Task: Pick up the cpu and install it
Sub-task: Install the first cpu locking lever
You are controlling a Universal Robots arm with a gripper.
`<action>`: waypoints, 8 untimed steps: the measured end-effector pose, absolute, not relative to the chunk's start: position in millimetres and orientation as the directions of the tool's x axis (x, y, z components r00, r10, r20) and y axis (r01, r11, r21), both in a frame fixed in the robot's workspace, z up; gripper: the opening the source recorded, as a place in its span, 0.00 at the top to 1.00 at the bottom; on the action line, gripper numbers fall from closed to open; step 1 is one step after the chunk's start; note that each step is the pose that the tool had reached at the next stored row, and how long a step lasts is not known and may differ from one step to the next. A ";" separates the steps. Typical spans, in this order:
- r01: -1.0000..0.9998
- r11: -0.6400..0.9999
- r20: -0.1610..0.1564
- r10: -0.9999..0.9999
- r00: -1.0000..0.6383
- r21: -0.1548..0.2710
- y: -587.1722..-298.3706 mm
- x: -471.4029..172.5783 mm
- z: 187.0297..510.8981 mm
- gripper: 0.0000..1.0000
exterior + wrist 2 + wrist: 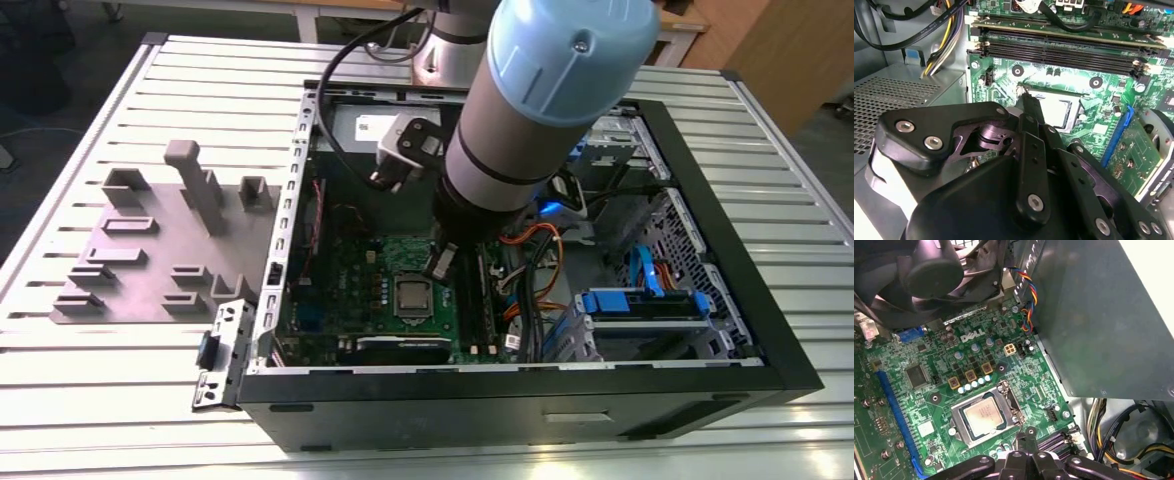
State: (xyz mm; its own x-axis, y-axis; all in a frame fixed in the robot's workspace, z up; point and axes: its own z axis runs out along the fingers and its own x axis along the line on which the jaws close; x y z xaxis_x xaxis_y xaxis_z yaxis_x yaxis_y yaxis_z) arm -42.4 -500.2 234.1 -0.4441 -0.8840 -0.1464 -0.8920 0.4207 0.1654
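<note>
Reaching steeply down into the open computer case (694, 330), the arm sets its gripper (442, 262) low over the green motherboard (934, 385). The forearm slants from 12 o'clock down toward the case's centre in the exterior view. Fingertips (1026, 436) appear pinched together with nothing between them. The cpu (985, 413) lies flat inside the metal socket frame (960, 416), seated on the board and apart from the fingers; in the exterior view it sits at about 7 o'clock from the gripper. A grey fixture plate (147, 260) rests on the slatted table (80, 400) at 9 o'clock of the case.
</note>
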 end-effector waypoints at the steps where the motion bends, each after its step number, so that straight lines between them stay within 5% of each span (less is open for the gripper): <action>1: -0.892 0.420 -0.146 -0.884 -0.444 0.165 -500.2 -42.4 233.8 0.89; 8: -0.907 0.390 -0.148 -0.899 -0.413 0.161 -501.0 -42.4 232.8 0.89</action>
State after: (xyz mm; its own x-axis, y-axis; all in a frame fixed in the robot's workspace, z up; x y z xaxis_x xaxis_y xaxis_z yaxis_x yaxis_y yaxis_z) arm -42.4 -501.0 232.8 -0.4126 -0.8987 -0.1484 -0.9068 0.3898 0.1607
